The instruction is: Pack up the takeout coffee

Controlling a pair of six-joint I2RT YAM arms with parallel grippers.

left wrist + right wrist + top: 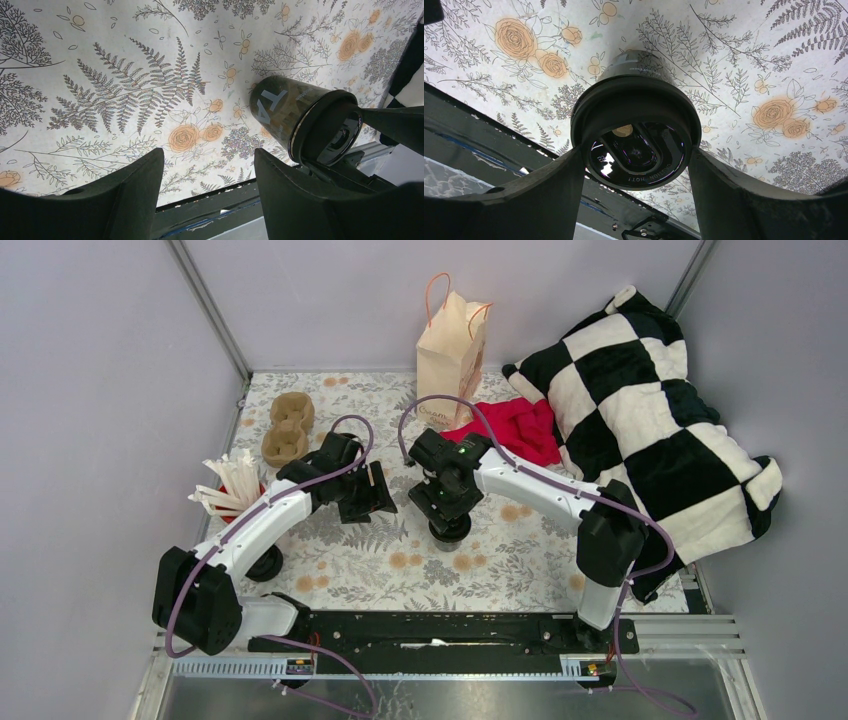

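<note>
The takeout coffee (450, 532) is a small clear cup with a black lid, standing upright on the floral table mat near the middle. My right gripper (448, 505) is directly above it. In the right wrist view the fingers press both sides of the lid (636, 115), so the right gripper (636, 155) is shut on it. My left gripper (375, 495) hangs just left of the cup, open and empty. In the left wrist view the cup (280, 107) stands beyond and to the right of the left gripper (207, 160). The tan paper bag (452, 350) stands upright at the back.
A brown cardboard cup tray (288, 425) lies at the back left. A red cup of white straws (232, 488) stands at the left edge. A red cloth (515, 428) and a black-and-white checked pillow (650, 410) fill the right side. Grey walls enclose the table.
</note>
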